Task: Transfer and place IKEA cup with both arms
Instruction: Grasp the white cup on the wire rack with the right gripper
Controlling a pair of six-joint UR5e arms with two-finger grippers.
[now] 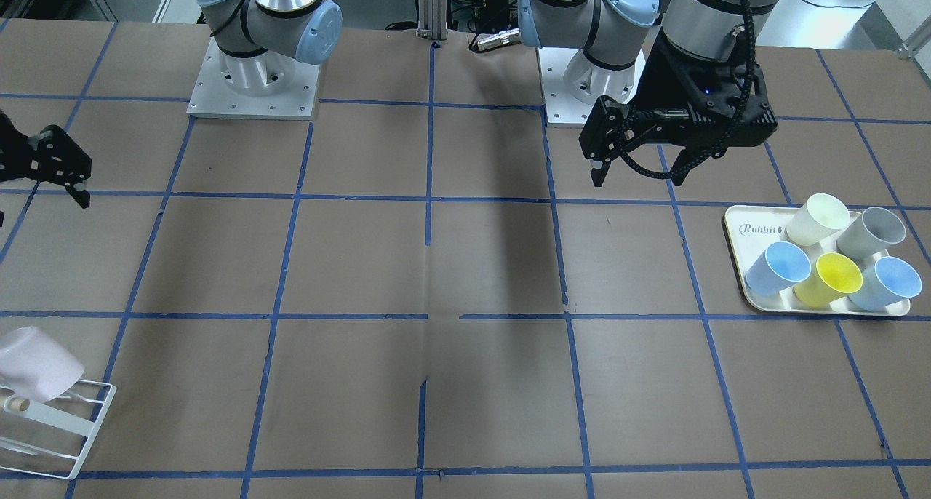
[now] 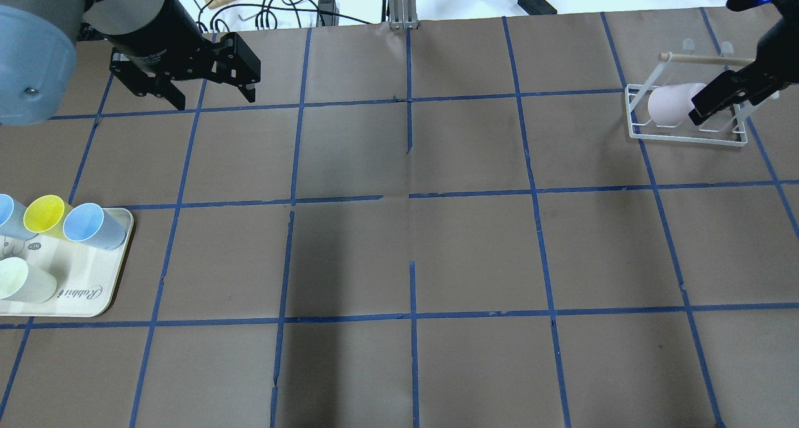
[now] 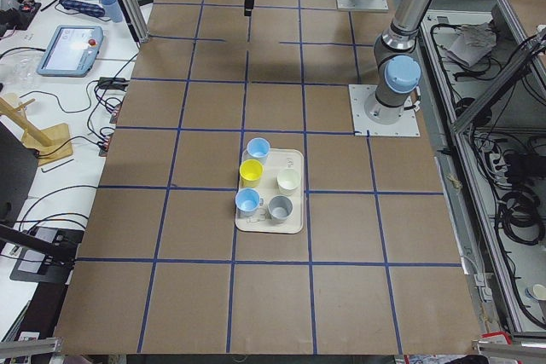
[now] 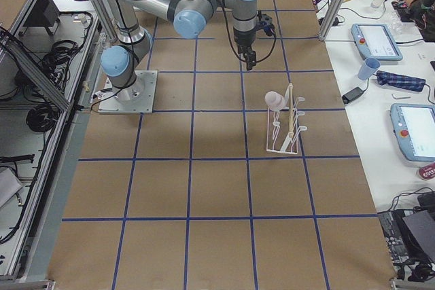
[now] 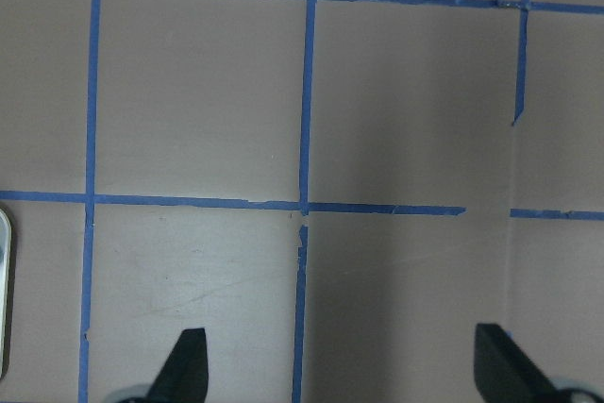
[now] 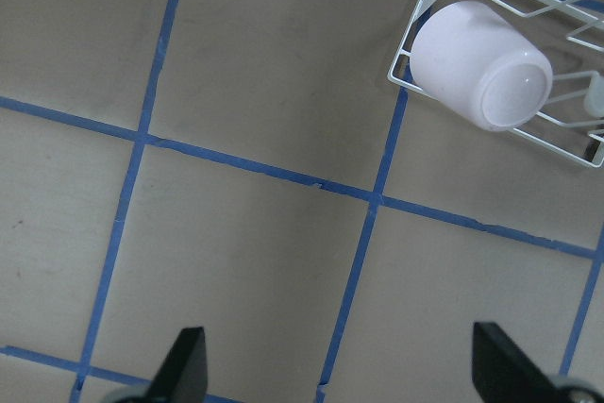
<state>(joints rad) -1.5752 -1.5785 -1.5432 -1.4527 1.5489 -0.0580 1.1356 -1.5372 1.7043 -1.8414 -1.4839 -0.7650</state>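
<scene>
Right wrist-mounted view: the right gripper [image 6: 340, 370] has its two black fingers spread wide with nothing between them, over bare taped surface. Up and to one side of it the pale pink plastic tumbler [image 6: 481, 65] lies tilted in a white wire rack [image 6: 415, 44], base toward the camera. The rack stands on the robot's right half of the worktop, near the long edge away from the robot, with a wooden dowel [image 2: 705, 58] across its top.

The left gripper [image 1: 636, 173] is also spread wide and empty, hanging above the worktop near its own arm's base.

Toward the worktop's left end a cream rectangular tray [image 1: 742, 222] carries a light blue cup [image 1: 778, 266], a second light blue cup [image 1: 886, 282], a yellow cup [image 1: 829, 277], a cream-white cup [image 1: 818, 219] and a grey cup [image 1: 873, 231].

In the overhead view the right gripper covers part of the tumbler, and the picture's edge cuts the tray. The front-facing view crops the right gripper, tumbler and rack at its edge.

The brown paper-covered worktop [image 2: 474, 247] is gridded with blue tape [image 2: 409, 72], broken in places. Beyond the long edge, a white side bench [image 4: 380, 110] holds a tablet-like screen [image 4: 377, 40] and cables.
</scene>
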